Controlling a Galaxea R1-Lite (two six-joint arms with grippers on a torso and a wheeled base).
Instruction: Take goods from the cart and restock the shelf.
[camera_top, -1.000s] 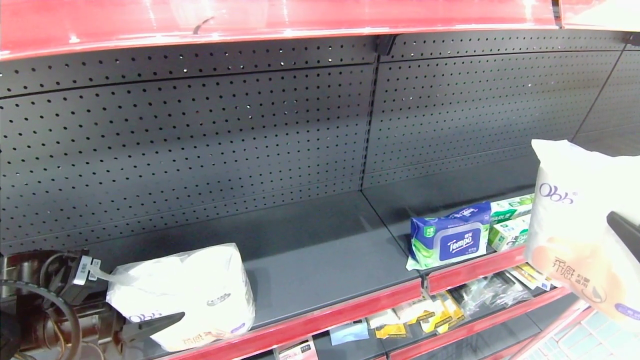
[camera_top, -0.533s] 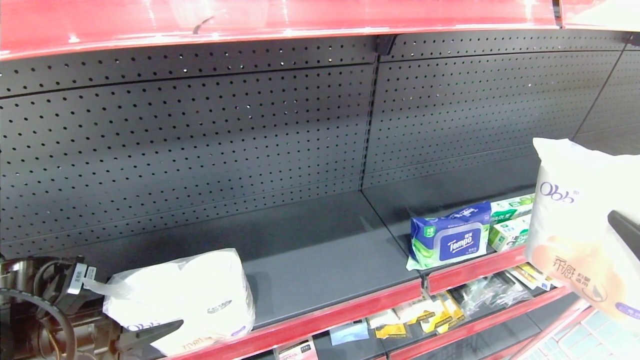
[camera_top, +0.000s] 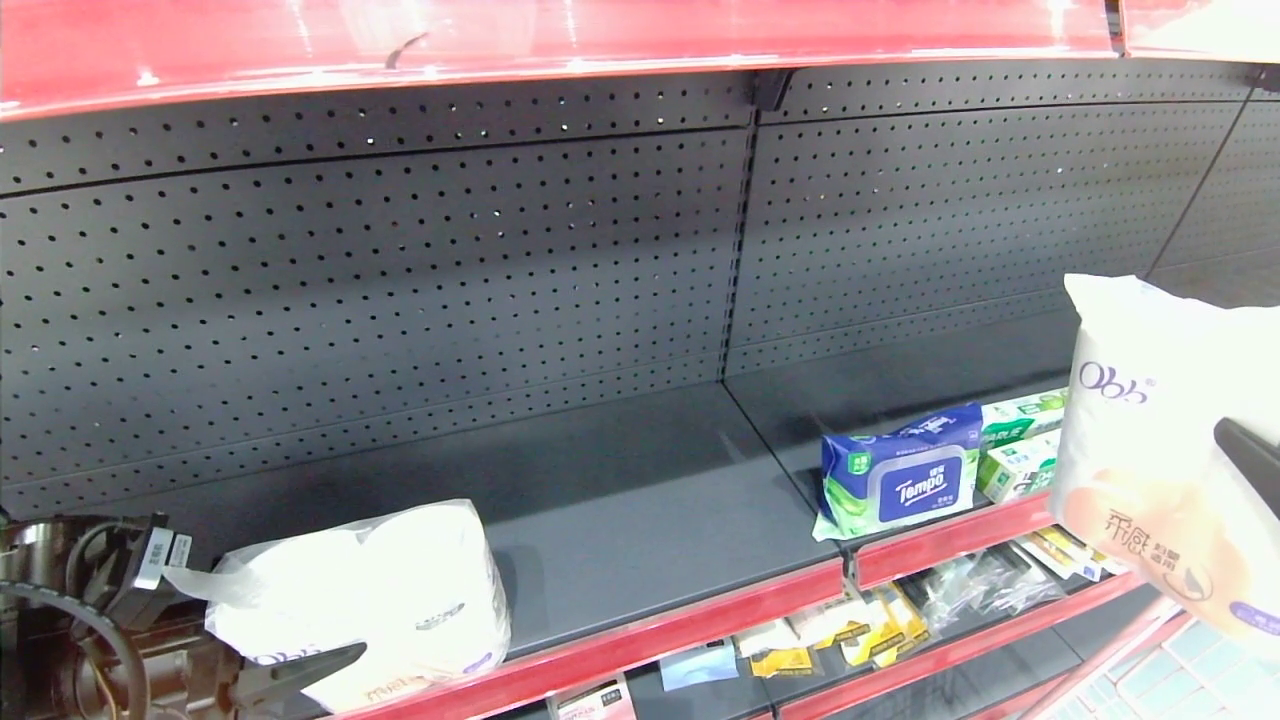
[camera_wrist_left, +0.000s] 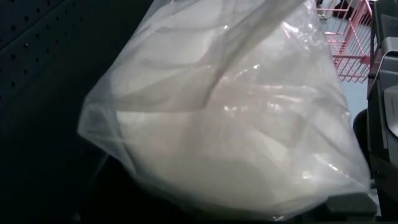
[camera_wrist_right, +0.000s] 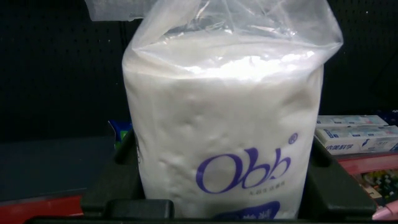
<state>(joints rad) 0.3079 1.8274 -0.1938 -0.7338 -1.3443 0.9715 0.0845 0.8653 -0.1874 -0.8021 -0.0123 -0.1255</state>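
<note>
Toilet-roll pack (camera_top: 1150, 450) hangs in the air off the right front of the shelf (camera_top: 650, 500), long axis near upright, gathered film neck on top. The right gripper (camera_wrist_right: 222, 155) clamps it, one finger pressed on each side. It is white rolls in clear film, with purple lettering and peach print low down. A second pack (camera_top: 380, 590) lies on its side at the shelf's left front, loose neck toward the left gripper (camera_top: 290, 650); whether that gripper is closed on it I cannot tell.

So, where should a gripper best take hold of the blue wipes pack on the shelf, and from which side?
Probably its upper long edge, coming from the front and above. The blue wipes pack stands propped on its lower edge with its top edge free, while the green boxes crowd its right end.
</note>
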